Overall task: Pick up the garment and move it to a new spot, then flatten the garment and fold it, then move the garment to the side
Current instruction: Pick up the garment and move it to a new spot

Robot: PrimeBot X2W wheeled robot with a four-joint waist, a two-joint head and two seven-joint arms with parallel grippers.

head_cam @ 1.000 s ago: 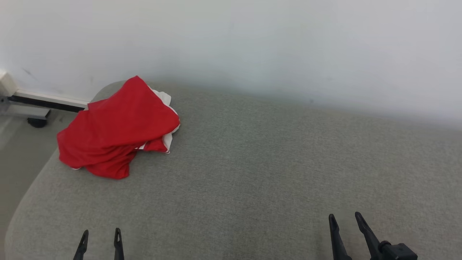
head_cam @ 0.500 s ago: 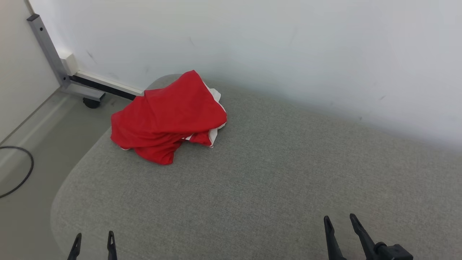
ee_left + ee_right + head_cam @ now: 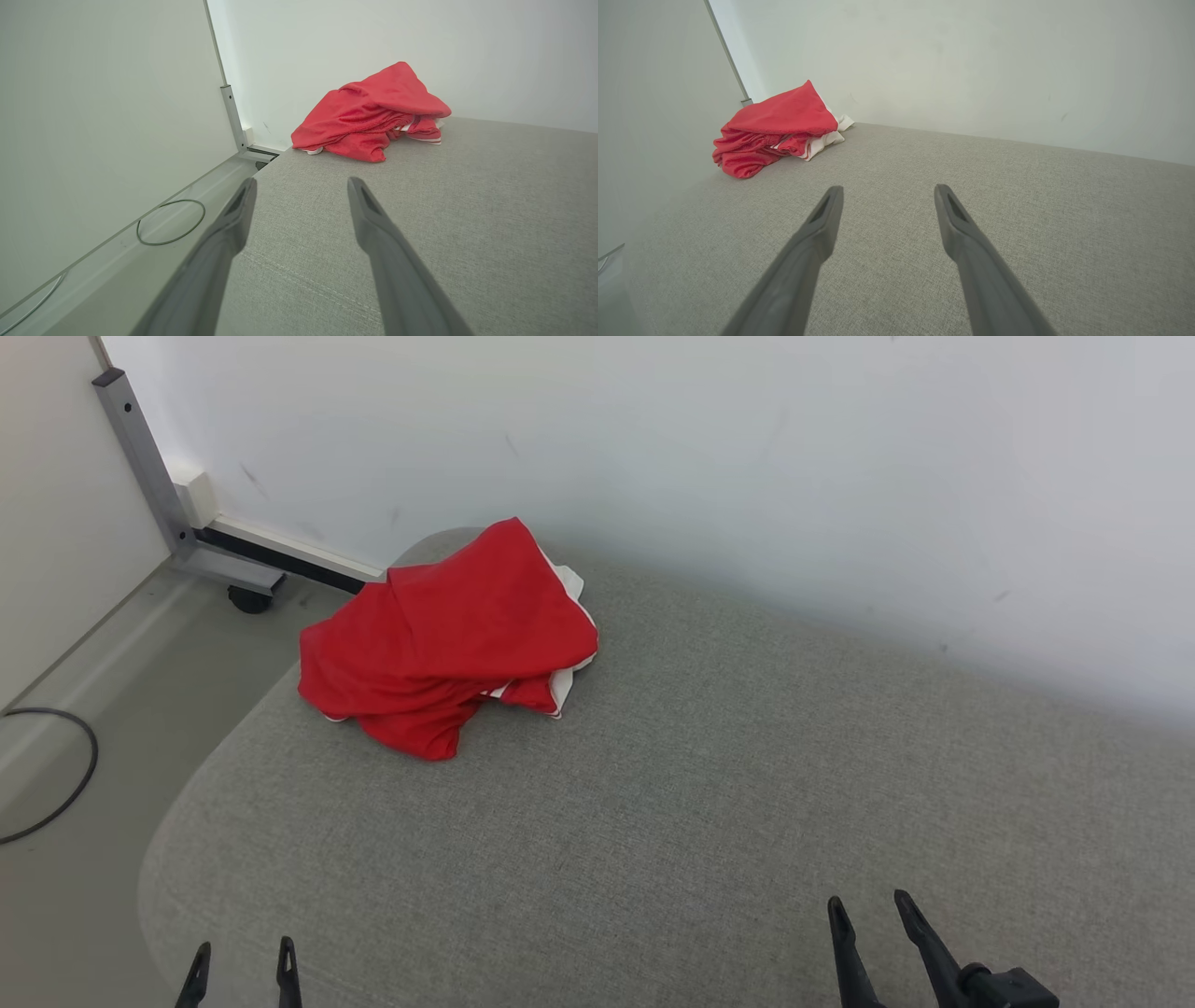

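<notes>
- Clearly, the garment (image 3: 448, 639) lay at the upper left of the frame, nearer the left gripper (image 3: 240, 959).
- The right gripper (image 3: 868, 915) and the left were wide open, holding nothing.

left claw (image 3: 245, 947): two slim black fingers tapering to pointed tips | right claw (image 3: 868, 901): matching black pair rising from a blocky black mount (image 3: 1013, 987) | close up: matte dark grey, long recessed slot behind each tip

Head looks down, wrists low — all share garment (image 3: 448, 644)
</notes>
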